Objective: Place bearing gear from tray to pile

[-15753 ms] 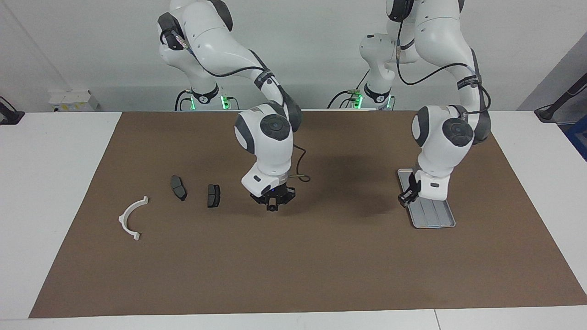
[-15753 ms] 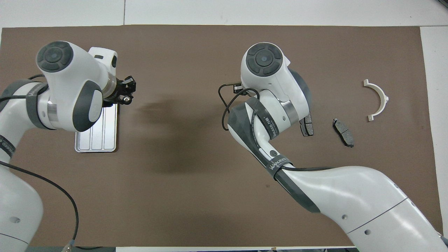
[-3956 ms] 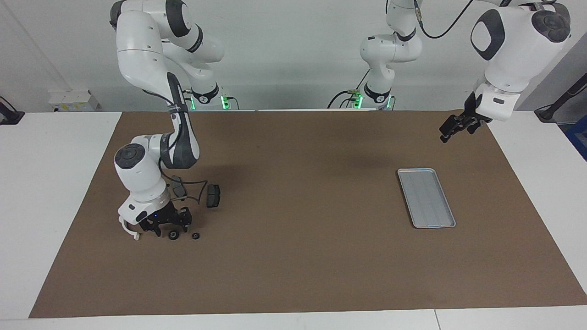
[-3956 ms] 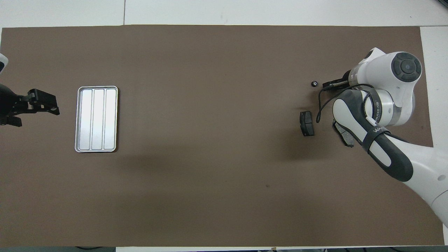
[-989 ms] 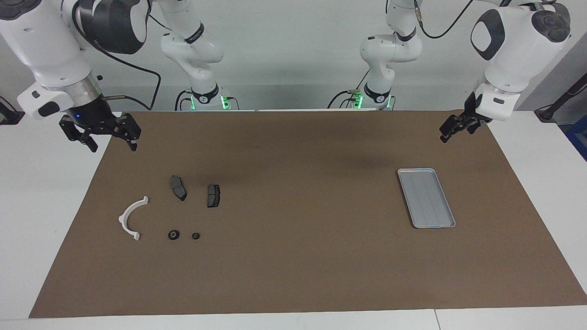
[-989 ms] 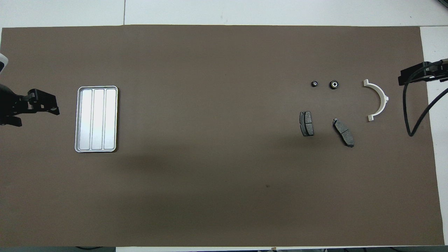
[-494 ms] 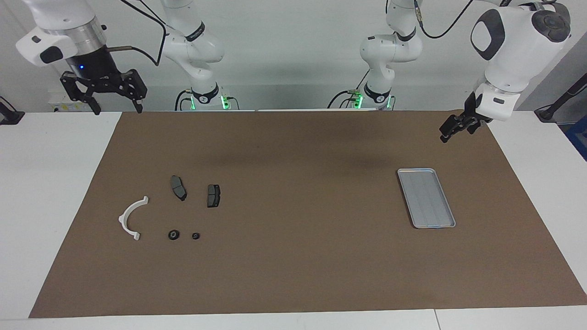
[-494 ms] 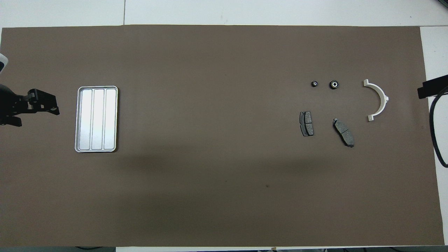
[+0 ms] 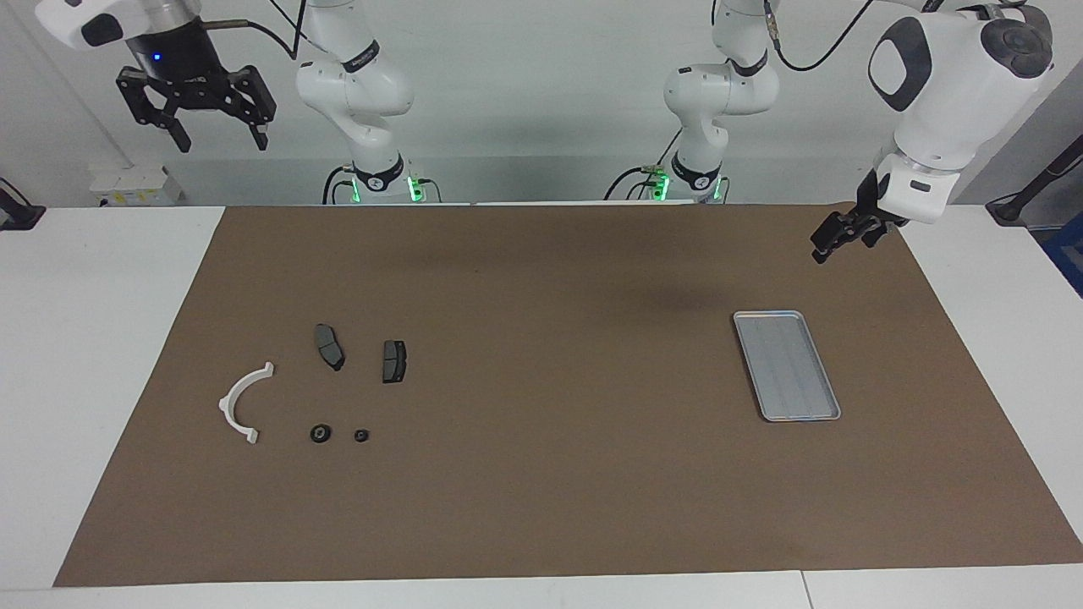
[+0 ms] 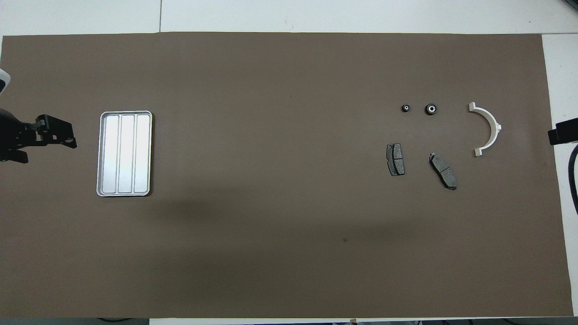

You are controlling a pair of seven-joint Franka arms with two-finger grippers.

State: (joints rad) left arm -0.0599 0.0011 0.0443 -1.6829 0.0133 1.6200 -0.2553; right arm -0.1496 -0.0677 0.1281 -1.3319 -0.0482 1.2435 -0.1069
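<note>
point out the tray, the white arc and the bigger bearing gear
tray (image 10: 100, 153), overhead view, on its rim.
white arc (image 10: 493, 124), overhead view, middle of the curve.
bigger bearing gear (image 10: 431, 108), overhead view, on its centre.

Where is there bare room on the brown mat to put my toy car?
The wide middle of the mat, between the tray and the brake pads, is bare. It is crowded around the white arc and two small bearings.

Tray (image 10: 102, 155): silver metal, smooth, bright sheen. Arc (image 10: 491, 127): white plastic, matt. Two pads (image 10: 395, 159): dark grey, dull. Mat (image 10: 271, 203): brown, matt. Arms (image 9: 956, 76): glossy white shells.
</note>
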